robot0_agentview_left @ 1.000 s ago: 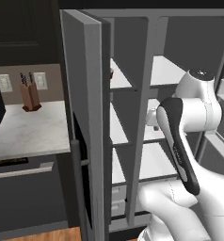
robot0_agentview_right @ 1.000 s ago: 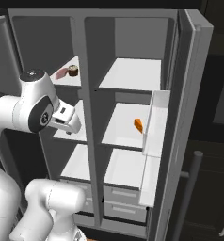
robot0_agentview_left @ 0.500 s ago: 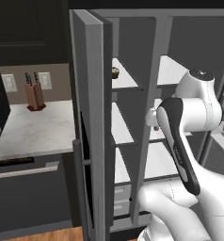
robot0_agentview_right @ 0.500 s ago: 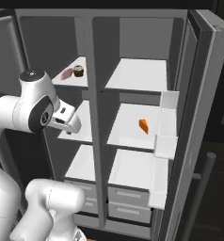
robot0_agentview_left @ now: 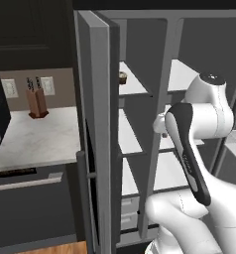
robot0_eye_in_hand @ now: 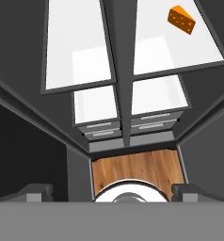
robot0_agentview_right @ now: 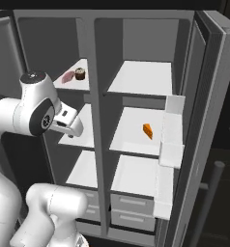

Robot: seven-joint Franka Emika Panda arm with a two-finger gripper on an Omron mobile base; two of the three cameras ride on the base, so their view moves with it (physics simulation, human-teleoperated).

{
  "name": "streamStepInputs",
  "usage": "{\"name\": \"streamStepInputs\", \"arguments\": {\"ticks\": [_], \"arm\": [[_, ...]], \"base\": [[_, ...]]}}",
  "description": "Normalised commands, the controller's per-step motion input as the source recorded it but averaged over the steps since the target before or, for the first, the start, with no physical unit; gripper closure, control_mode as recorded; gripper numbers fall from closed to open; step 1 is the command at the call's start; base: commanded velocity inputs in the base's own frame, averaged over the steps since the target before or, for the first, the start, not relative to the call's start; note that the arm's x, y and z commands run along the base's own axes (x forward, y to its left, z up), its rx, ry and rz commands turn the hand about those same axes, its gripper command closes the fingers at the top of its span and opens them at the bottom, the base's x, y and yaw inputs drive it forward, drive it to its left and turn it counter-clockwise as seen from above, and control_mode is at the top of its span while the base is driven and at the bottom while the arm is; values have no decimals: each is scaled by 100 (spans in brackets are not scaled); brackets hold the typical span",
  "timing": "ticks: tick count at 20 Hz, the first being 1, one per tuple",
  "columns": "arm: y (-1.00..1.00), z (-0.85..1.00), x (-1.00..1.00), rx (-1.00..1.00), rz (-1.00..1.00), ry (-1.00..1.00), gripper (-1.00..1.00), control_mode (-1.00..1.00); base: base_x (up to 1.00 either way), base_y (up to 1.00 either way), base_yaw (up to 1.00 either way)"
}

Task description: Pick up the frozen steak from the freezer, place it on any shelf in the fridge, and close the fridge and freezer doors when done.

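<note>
The frozen steak (robot0_agentview_right: 67, 77), a pinkish-red slab, lies on the top shelf of the freezer (robot0_agentview_right: 54, 43) beside a dark brown cupcake (robot0_agentview_right: 79, 74). My gripper (robot0_agentview_right: 74, 132) hovers in front of the freezer's middle shelf, below the steak and apart from it. In the hand view its fingertips (robot0_eye_in_hand: 36, 190) stand wide apart with nothing between them, so it is open, and the camera looks down the shelves to the floor. The fridge (robot0_agentview_right: 146, 41) has its topmost white shelf (robot0_agentview_right: 141, 77) bare. The left door (robot0_agentview_left: 97, 129) and right door (robot0_agentview_right: 211, 125) both stand open.
An orange wedge (robot0_agentview_right: 147, 130) sits on the fridge's middle shelf. Clear bins (robot0_agentview_right: 172, 130) line the right door. Grey drawers (robot0_agentview_right: 131, 207) fill the bottom. A counter (robot0_agentview_left: 35, 139) with a knife block (robot0_agentview_left: 35, 101) lies left of the open left door.
Both base views have shifted: the base has driven closer and the unit looms larger. The arm holds about the same pose; steak and cupcake lie as before.
</note>
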Motion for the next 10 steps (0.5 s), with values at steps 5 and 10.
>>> {"name": "streamStepInputs", "arguments": {"ticks": [5,10], "arm": [[0,0,0,0,0,0,-100,100],[0,0,0,0,0,0,-100,100]], "base": [[17,-14,0],[30,-4,0]]}}
